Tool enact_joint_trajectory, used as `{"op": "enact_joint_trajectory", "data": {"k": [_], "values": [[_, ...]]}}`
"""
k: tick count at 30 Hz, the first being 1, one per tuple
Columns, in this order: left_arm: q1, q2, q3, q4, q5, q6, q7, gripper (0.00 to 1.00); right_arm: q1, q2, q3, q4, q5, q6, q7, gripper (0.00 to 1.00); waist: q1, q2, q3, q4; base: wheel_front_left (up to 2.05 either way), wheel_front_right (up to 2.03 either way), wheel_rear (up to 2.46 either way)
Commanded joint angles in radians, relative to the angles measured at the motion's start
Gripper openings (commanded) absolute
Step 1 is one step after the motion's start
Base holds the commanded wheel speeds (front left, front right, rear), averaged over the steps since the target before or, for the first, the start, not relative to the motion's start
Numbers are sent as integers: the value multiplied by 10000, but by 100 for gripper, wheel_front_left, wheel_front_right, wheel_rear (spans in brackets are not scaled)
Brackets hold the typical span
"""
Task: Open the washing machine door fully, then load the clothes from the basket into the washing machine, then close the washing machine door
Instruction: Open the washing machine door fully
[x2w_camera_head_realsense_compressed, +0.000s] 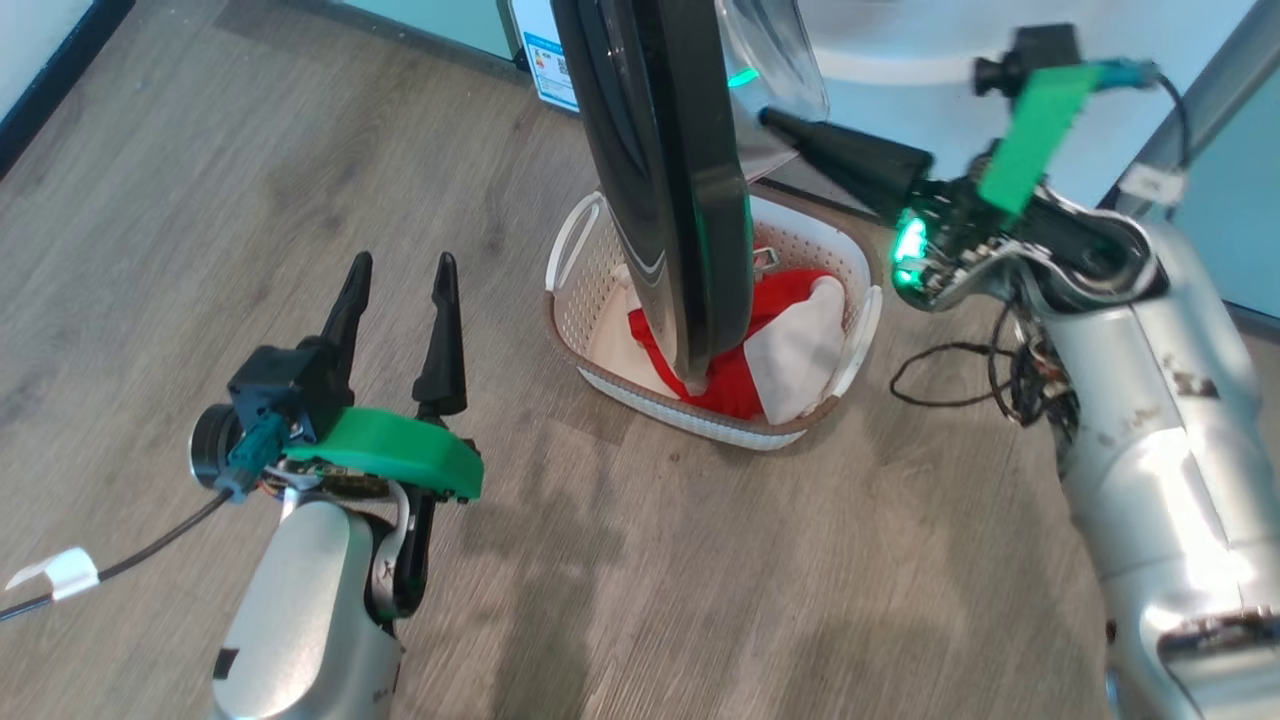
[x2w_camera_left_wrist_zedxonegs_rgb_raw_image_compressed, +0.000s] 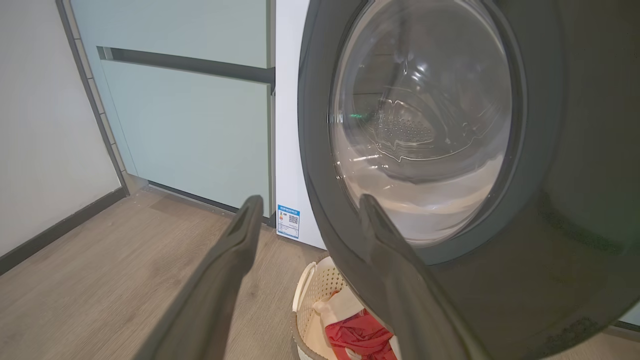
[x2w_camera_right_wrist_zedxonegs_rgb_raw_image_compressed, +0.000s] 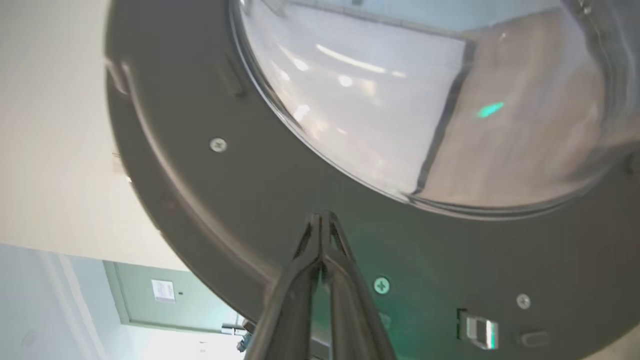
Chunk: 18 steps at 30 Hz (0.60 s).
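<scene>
Though closed, right jaws at door.

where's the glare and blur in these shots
Head view: the right gripper and arm look smeared, a green lamp glows at its wrist. Left wrist view: the glass of the washing machine door carries reflections. Right wrist view: light streaks and a green glint mirror in the glass, the door's left edge is soft.

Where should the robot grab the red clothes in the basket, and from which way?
Probably the red bunch of the clothes left of the washing machine door, coming down from above with the open left gripper. The basket is walled all round, so only its top is open, and the door hangs edge-on over its middle.
</scene>
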Motion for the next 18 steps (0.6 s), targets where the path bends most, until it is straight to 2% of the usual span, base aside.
{"op": "enact_joint_trajectory", "data": {"k": [1, 2, 4, 5, 6, 18], "values": [[-42, 174, 324, -259, -72, 39, -49, 100, 260, 200, -140, -648, 164, 8, -269, 0, 1, -1, -45, -67, 0, 0, 0], [-36, 175, 322, -241, -62, 32, -49, 100, 518, 180, -305, -949, 222, 8, -454, 1, 1, -1, -76, -98, 0, 0, 0], [-22, 185, 319, -198, -35, 19, -49, 100, 1099, 168, -615, -1589, 358, 8, -752, 27, 1, -1, -139, -174, 0, 0, 0], [-9, 194, 326, -187, -22, 26, -49, 100, 1414, 155, -740, -1922, 381, 8, -895, 48, 1, -1, -175, -223, 0, 0, 0], [7, 206, 334, -182, -11, 32, -49, 100, 1732, 129, -841, -2272, 347, 8, -1053, 100, 1, -1, -202, -266, 0, 0, 0], [248, 420, 442, -136, -12, 73, -49, 100, 5306, 115, -1239, -5653, -346, 8, -2714, 100, 1, -1, -516, -684, 0, 0, 0]]}}
